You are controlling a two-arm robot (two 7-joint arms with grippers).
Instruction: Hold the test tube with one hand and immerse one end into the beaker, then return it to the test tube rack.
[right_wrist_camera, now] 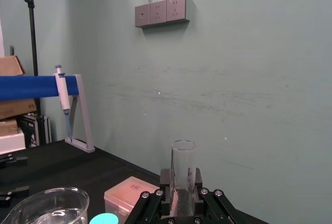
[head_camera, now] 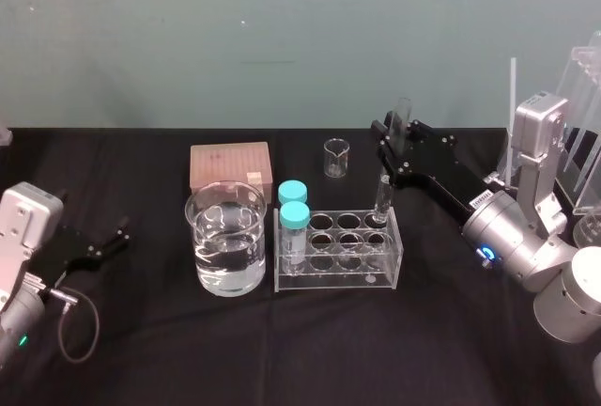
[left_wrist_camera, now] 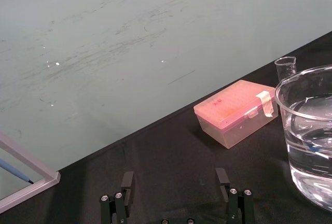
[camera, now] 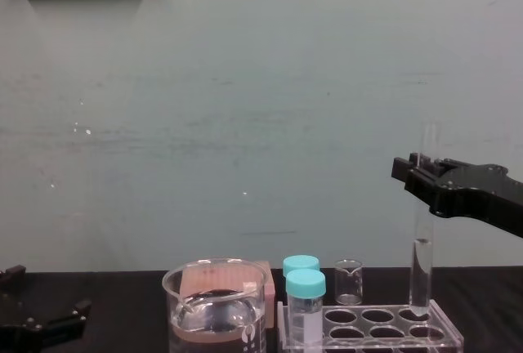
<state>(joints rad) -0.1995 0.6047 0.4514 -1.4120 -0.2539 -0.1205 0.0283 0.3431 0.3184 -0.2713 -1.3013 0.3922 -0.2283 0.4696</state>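
Right pincer (camera: 414, 175) grips the upright test tube (camera: 422, 267) near its top.

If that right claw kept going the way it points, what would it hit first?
The right gripper is clamped on the test tube. Past it, the line looks free to the teal wall, probably passing above the tiny beaker. The left gripper rests far left.

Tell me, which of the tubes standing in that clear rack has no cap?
The tall, slim test tube at the right end of the rack, clasped by the right gripper. The two short vials at the left end wear teal caps.
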